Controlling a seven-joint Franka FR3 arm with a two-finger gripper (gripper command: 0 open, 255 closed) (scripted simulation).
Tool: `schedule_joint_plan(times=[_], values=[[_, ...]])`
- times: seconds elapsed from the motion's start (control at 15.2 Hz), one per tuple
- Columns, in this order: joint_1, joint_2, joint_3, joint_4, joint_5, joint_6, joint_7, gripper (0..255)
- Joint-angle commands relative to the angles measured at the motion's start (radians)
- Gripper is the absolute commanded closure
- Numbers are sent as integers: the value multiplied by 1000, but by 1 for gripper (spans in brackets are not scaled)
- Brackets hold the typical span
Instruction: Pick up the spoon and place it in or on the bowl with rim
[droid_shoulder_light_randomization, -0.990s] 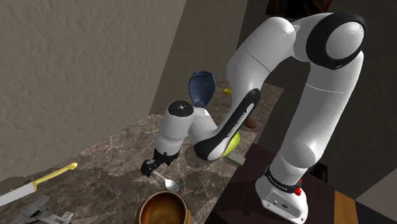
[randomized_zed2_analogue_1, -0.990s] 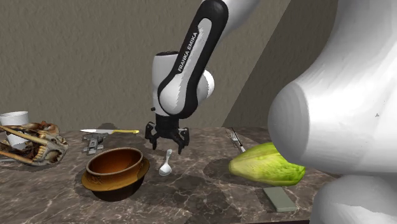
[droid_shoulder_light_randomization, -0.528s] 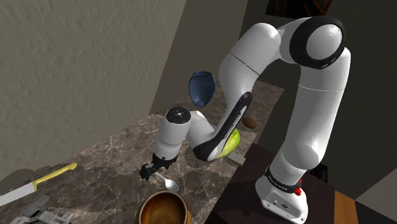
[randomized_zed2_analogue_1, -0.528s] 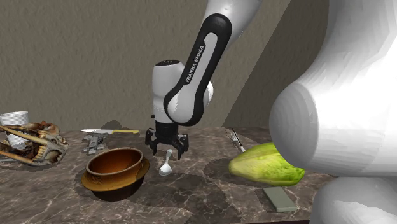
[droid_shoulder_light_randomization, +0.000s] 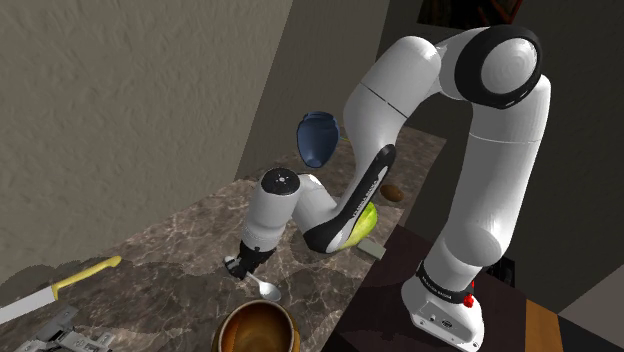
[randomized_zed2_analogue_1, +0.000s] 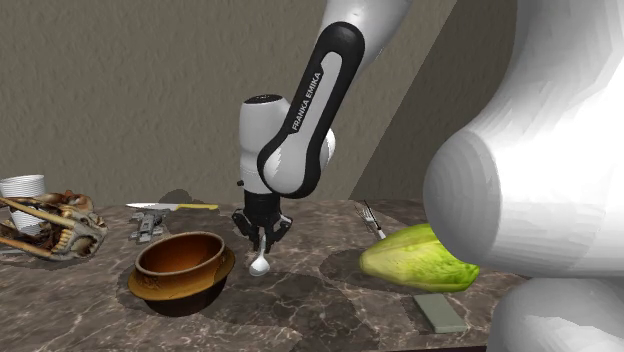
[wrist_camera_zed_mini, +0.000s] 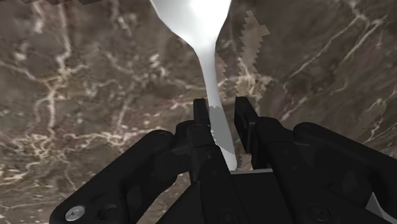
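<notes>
Second exterior view, from its left: a brown rimmed bowl (randomized_zed2_analogue_1: 180, 262) sits on the marble counter (randomized_zed2_analogue_1: 320, 300), with the spoon (randomized_zed2_analogue_1: 259, 265) lying just beside it. The gripper (randomized_zed2_analogue_1: 262, 240) straddles the spoon's handle, its fingers (wrist_camera_zed_mini: 245, 118) almost closed and not yet clamping. A lettuce (randomized_zed2_analogue_1: 420, 258) lies farther right.

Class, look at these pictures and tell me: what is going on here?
A white robot arm holds its black pincer down over the spoon, which lies on the dark marbled counter beside a brown bowl. The fingers straddle the spoon's handle, but the wrist view shows a gap at one finger, so it is not clasped yet. The spoon has not been lifted.
</notes>
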Motion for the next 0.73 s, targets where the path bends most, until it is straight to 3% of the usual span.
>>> schedule_joint_plan(times=[0.0, 0.33, 0.66], values=[[0, 0, 0, 0, 0, 0, 0, 255], [0, 0, 0, 0, 0, 0, 0, 255], [-80, -80, 105, -22, 175, -31, -137, 255]])
